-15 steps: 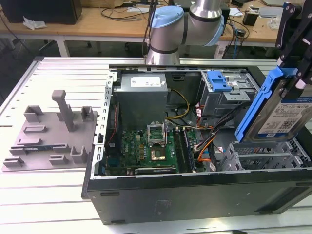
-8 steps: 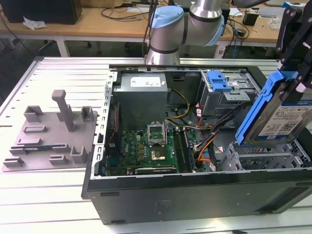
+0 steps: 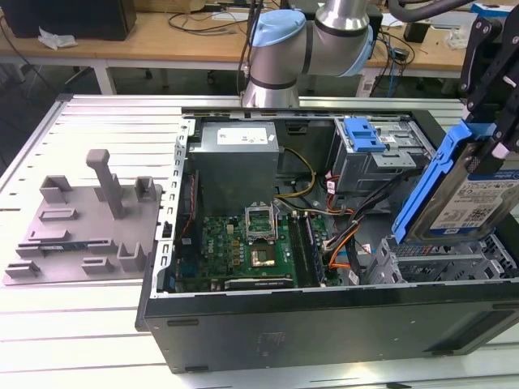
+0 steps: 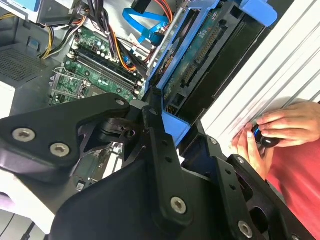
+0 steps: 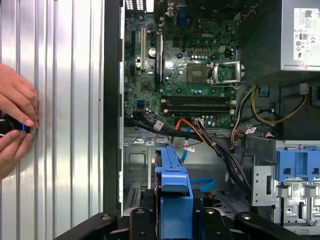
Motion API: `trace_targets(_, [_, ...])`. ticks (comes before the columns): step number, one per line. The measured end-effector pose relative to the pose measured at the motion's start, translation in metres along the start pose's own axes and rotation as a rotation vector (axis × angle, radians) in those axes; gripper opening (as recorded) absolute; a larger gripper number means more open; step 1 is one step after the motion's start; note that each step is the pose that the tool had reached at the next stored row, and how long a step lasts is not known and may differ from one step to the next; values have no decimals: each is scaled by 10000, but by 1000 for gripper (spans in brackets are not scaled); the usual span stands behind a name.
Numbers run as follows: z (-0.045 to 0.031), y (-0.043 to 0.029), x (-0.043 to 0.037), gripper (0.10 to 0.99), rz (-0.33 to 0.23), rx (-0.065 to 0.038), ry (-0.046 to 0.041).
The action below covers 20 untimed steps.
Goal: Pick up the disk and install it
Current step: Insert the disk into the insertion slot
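Above cage point(image 3: 442, 261): disk point(image 3: 478, 190), at the exterior view's right.
My gripper point(image 3: 496, 130): clamped on disk's top end.
Disk look: silver, white-blue label, blue frame.
Disk axis: steep tilt, lower end toward cage.

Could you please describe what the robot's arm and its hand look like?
The arm is silver-grey tubing with light-blue joint caps. The hand is black, built of flat linked bars fastened with silver screws.
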<state>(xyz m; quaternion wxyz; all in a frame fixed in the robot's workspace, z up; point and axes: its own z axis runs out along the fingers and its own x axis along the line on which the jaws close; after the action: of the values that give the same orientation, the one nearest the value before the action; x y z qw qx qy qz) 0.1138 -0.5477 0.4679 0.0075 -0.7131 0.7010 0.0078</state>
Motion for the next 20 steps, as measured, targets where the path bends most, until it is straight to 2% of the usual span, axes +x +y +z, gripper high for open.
trace_targets(20, [86, -1, 14, 369, 0, 0, 0])
